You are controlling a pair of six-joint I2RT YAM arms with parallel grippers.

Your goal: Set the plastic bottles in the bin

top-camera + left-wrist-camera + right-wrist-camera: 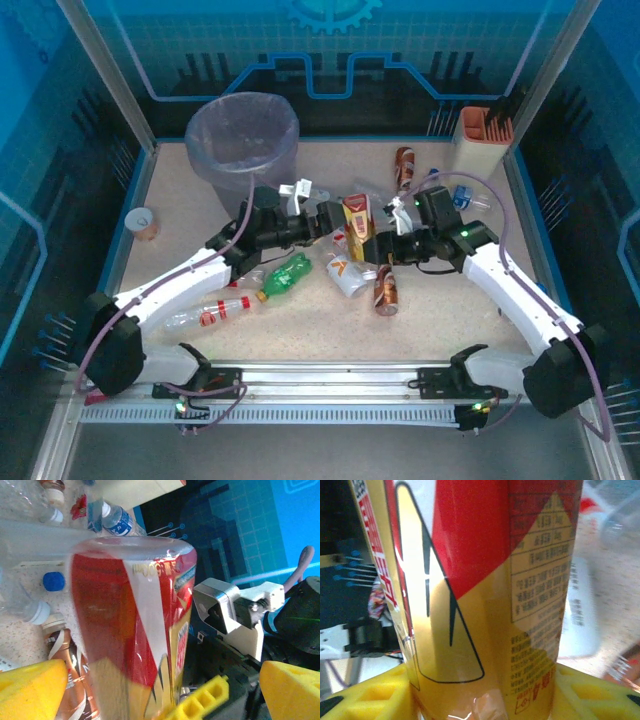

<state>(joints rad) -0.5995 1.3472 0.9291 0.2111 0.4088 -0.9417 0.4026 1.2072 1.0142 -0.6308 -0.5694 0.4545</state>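
Both arms meet at the middle of the table [180, 215] over one red-and-yellow bottle [357, 215], which stands roughly upright; cannot tell whether its base touches the surface. Right gripper [380, 245]: in the right wrist view its yellow pads [592, 692] lie against both flanks of the bottle low down, so I read it as gripping the bottle. Left gripper [333, 222]: jaws spread wide, yellow fingers [30, 690] straddling the same bottle from the other side, with a clear gap on one side in the left wrist view, so it is not clamped. Other bottles lie loose nearby: a green bottle [285, 277] just in front of the left arm, a clear bottle with a red label [215, 312] nearer the bases, and a brown bottle [386, 290] close to the right arm. The bin [242, 135] stands at the far left, behind the left arm and well apart from the held bottle. Step in hand, as judged: handing one bottle from the right gripper to the left, with most of the task left to do. The next move calls for the left gripper to close on the bottle without knocking it. The right gripper then has to let go, and the left arm has to carry the bottle leftward, above the bin's rim, before letting go. Risk: the arms are close together, so they may bump.
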